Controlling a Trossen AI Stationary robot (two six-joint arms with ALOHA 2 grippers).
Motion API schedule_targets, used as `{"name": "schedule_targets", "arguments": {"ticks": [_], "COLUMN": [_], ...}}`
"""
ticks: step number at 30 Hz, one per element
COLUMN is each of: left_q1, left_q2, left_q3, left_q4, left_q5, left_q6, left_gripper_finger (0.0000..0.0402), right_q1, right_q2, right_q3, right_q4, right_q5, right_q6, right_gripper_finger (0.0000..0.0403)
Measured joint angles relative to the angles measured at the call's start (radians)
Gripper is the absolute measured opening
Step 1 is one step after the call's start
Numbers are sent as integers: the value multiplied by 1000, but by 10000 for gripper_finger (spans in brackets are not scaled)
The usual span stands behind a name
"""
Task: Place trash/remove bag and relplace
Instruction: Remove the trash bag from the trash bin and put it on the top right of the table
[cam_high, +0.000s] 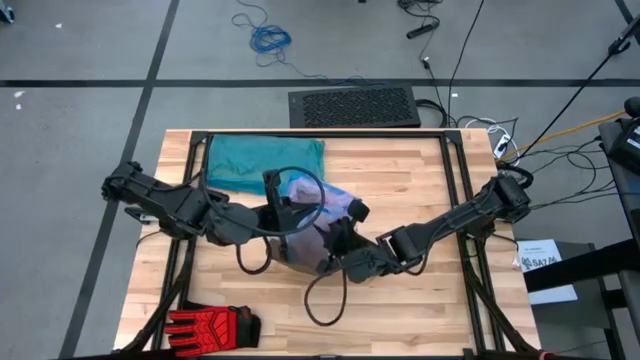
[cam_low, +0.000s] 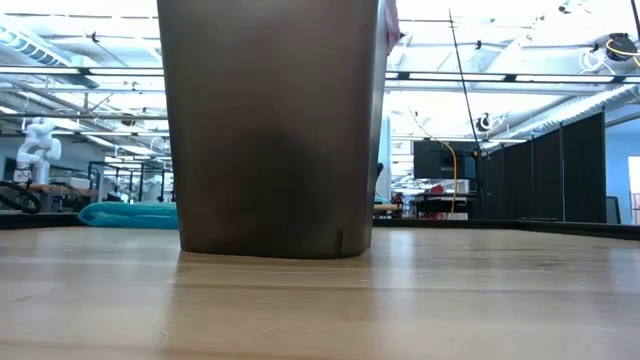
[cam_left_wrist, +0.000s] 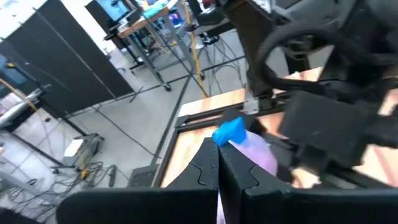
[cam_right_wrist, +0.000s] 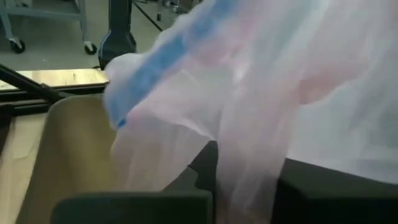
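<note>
Now | left gripper (cam_left_wrist: 217, 174) pinches lilac bin liner (cam_high: 335, 205) (blue rim) | right gripper (cam_right_wrist: 239, 180) pinches liner over grey bin (cam_low: 270, 130) | teal bag (cam_high: 262, 160) behind

Right wrist view. The translucent pale pink bag (cam_right_wrist: 261, 87), with its blue rim band (cam_right_wrist: 163, 59) running diagonally, fills most of the frame and drapes down between the right gripper's (cam_right_wrist: 245, 180) dark fingers (cam_right_wrist: 323, 193). Beside it lies the tan bin rim (cam_right_wrist: 68, 143); behind, the wooden table (cam_right_wrist: 56, 77).

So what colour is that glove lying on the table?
Red and black glove, clearest in the high view.
</note>
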Motion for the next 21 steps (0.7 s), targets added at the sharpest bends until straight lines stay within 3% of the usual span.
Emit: {"name": "schedule_targets", "arguments": {"ticks": [6,13,21], "left_q1": [-2,-4,-21], "left_q2": [-44,-90,-128], "left_q3": [0,0,0], "left_q4": [4,9,8], "left_q5": [-17,-29,-98], "left_q6": [15,21,61], "left_gripper_finger": [0,0,0], "right_q1": [19,5,3], "right_q2": [12,51,52], "right_q3": [0,0,0], "right_q4": [-33,-103,-117], "right_q5": [-7,-105,-130], "right_q6": [10,92,93], "right_gripper_finger": [1,0,0]}}
